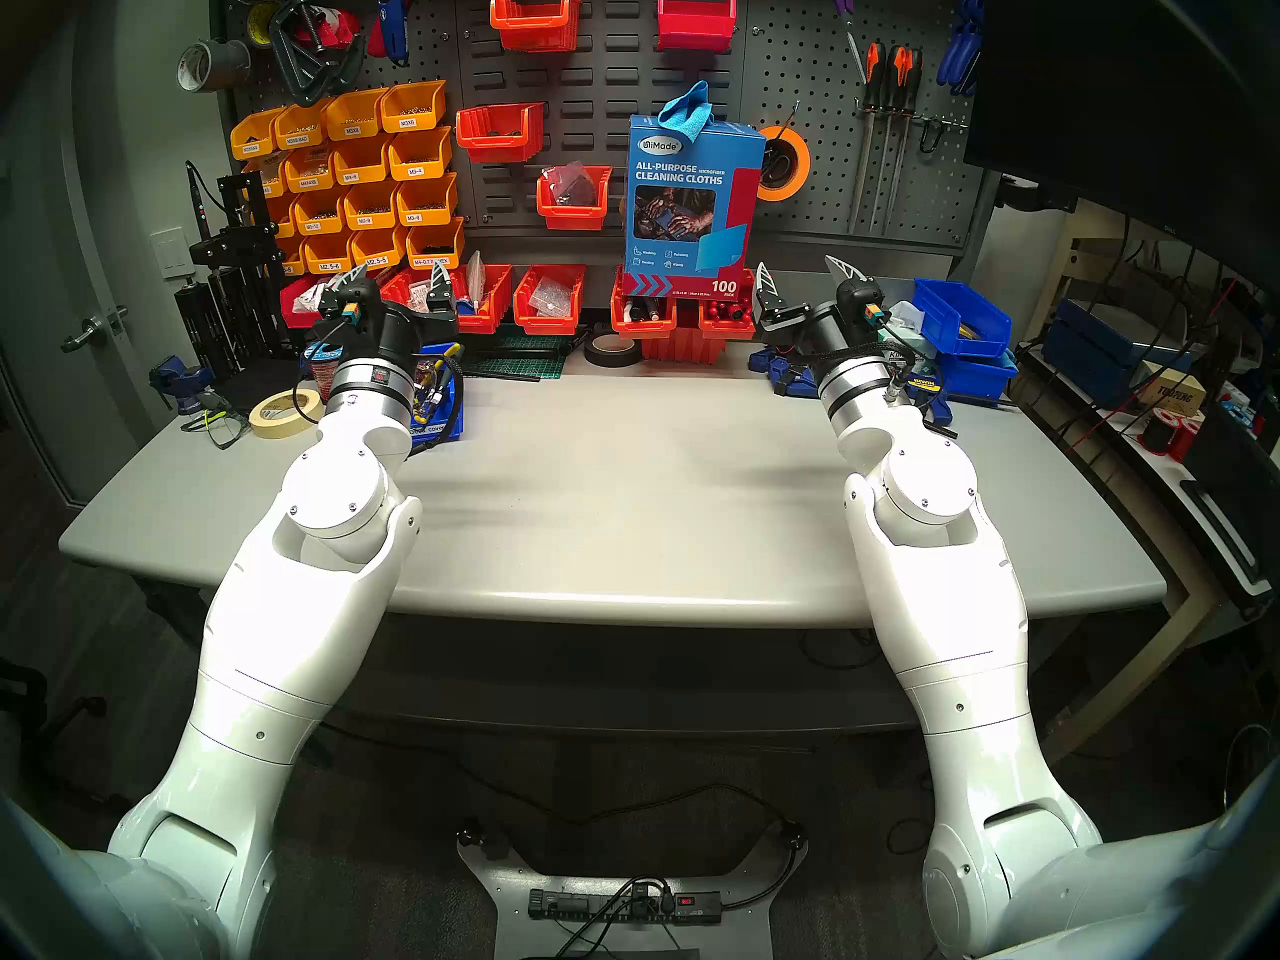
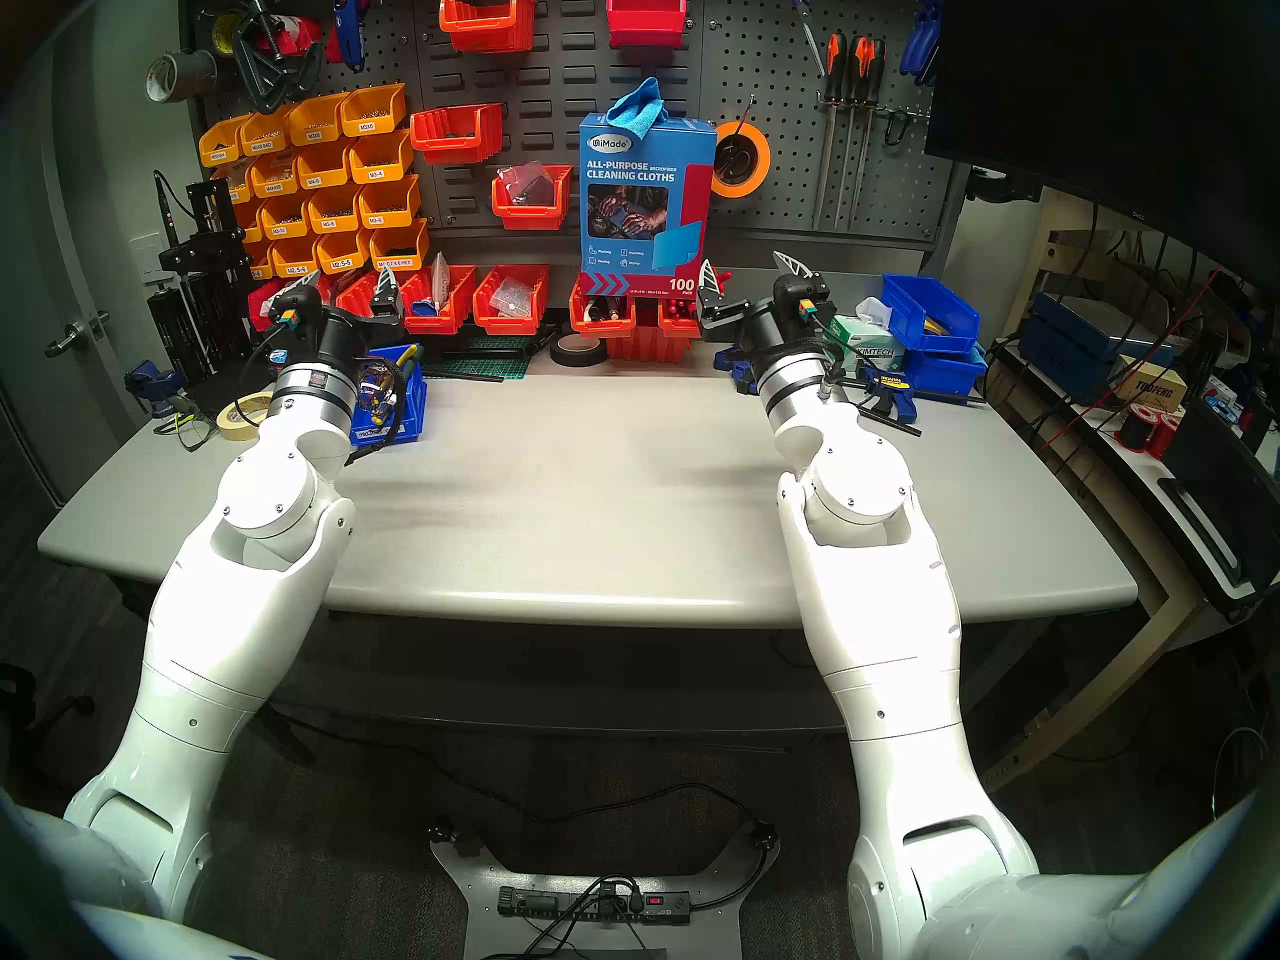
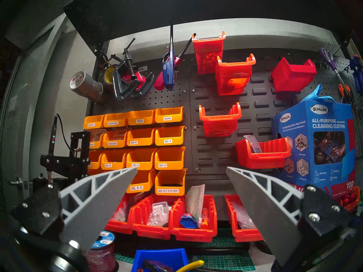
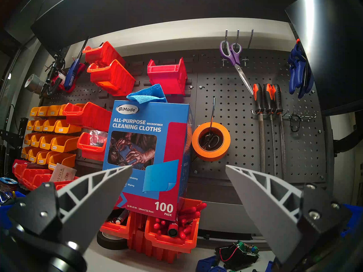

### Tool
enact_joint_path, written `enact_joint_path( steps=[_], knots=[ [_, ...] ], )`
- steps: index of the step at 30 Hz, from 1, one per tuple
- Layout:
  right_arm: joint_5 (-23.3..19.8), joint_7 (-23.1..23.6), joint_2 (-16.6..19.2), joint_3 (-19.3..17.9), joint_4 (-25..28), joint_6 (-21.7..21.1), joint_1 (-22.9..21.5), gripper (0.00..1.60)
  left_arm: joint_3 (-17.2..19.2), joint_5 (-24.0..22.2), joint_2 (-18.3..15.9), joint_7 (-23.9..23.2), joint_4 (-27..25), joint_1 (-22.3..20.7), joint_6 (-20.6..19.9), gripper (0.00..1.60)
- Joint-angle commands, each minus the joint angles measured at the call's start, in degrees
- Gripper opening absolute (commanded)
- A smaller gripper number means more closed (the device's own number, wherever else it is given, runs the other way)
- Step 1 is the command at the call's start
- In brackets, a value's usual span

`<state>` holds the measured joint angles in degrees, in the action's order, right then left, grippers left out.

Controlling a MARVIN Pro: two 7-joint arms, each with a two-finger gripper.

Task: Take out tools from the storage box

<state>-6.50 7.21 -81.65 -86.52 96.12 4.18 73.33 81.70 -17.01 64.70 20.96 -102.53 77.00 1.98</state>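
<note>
Both arms were raised above the grey worktable [image 1: 623, 494], wrists angled up toward the pegboard. Left gripper [image 1: 398, 276] spread wide, empty; right gripper [image 1: 807, 269] likewise spread, empty. Small blue plastic storage bin with white label strip [image 2: 398, 411] sat on the table under the left wrist, largely hidden by it; yellow-handled cutters [image 3: 191, 264] poked out. Tall blue cleaning-cloth carton [image 4: 149, 148] faced the right gripper
</note>
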Motion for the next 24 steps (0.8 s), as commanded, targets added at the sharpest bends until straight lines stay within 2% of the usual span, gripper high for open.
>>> enact_joint_path(
  steps=[1,16,20,24],
  knots=[
    [-0.1,0.1,-0.1,0.0,0.7,0.1,-0.3,1.6,3.2,2.4,-2.8,1.8,0.6,-1.2,-0.9,1.6],
    [-0.1,0.1,-0.1,0.0,0.7,0.1,-0.3,1.6,10.1,4.9,-6.8,5.2,2.9,0.4,-2.7,1.6],
    [-0.1,0.1,-0.1,0.0,0.7,0.1,-0.3,1.6,12.1,3.4,-6.4,5.6,2.0,1.4,-3.2,1.6],
    [-0.1,0.1,-0.1,0.0,0.7,0.0,-0.2,1.6,12.3,3.2,-6.4,5.5,1.7,1.6,-3.4,1.6]
  ],
)
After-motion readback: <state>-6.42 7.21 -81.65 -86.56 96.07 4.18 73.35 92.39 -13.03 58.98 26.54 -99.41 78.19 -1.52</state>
